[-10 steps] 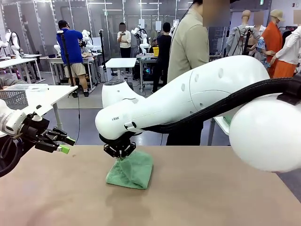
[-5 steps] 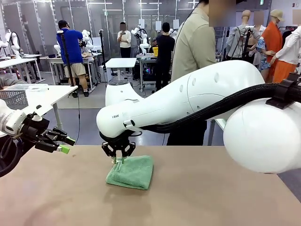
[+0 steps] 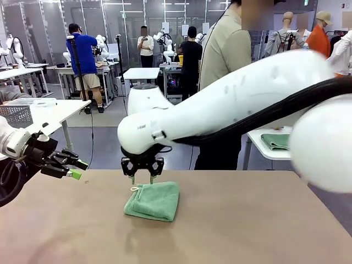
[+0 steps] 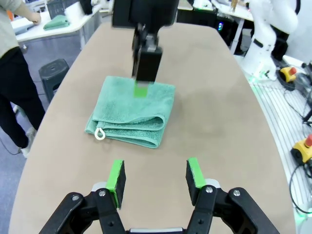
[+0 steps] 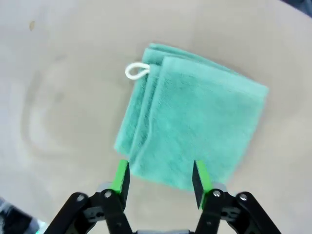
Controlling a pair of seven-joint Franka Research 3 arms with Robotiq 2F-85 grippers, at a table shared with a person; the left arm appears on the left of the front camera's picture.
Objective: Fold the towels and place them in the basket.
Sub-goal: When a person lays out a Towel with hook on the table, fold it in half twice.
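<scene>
Green-padded and spread apart, the right arm's fingers (image 3: 152,176) (image 5: 122,177) hold nothing. A second ago we saw them pinched shut into the sea-green terry towel (image 3: 154,201) (image 5: 196,121), pulling it up into a peak. Now they have let go and risen just clear of it. The towel has settled flat, folded into a thick square near the far edge of the tan surface (image 3: 247,231), with its small white loop (image 5: 136,71) (image 4: 100,133) poking out at one corner.

The left arm's fingers (image 3: 75,175) (image 4: 116,176) are as they were: parted, empty, held well above the surface and well apart from the towel.

In the front view the right arm is smeared by motion, so we cannot make out its outline cleanly. It covers much of the person standing at the far side. It reaches across the middle from the right, wrist turned down, fingers pointing straight at the towel's far edge. The left arm is cut off at the picture's edge, with its wrist level.
</scene>
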